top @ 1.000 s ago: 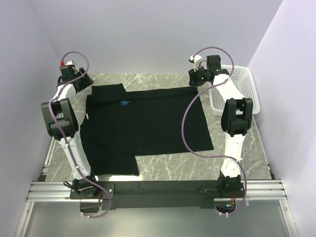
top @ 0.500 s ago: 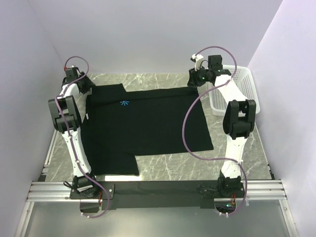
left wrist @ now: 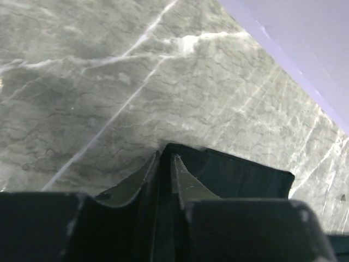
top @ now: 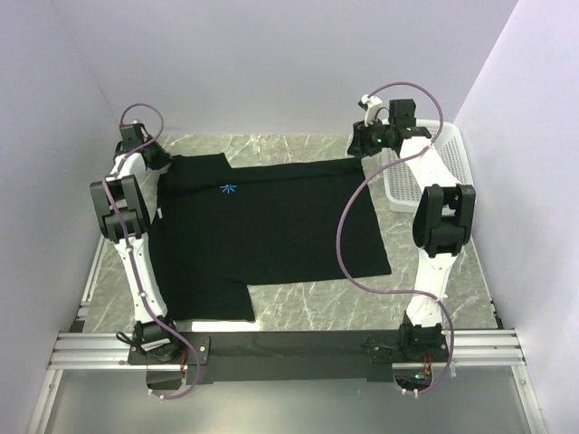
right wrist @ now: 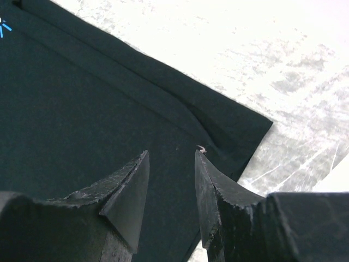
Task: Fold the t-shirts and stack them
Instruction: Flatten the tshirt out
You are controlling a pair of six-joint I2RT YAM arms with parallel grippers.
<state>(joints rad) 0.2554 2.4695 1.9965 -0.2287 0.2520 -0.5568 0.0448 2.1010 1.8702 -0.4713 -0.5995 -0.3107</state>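
Observation:
The black t-shirt (top: 271,226) lies spread flat on the marble table, its light-blue logo (top: 227,189) toward the far left. At the shirt's far left corner my left gripper (top: 156,155) is down on the cloth. In the left wrist view its jaws (left wrist: 166,155) stand almost together, with the edge of the black t-shirt (left wrist: 245,177) pinched between them. My right gripper (top: 360,145) hangs over the far right corner. In the right wrist view it (right wrist: 172,153) is open well above the t-shirt (right wrist: 82,109), holding nothing, and the logo (right wrist: 4,26) shows at the frame's left edge.
A white perforated basket (top: 425,163) stands at the far right against the wall, just beside the right arm. Purple walls close in the table on the left, back and right. Bare marble (top: 317,307) shows in front of the shirt.
My left gripper moved down onto the shirt's far left corner and its jaws closed on the cloth. My right arm shifted slightly right and stayed open.

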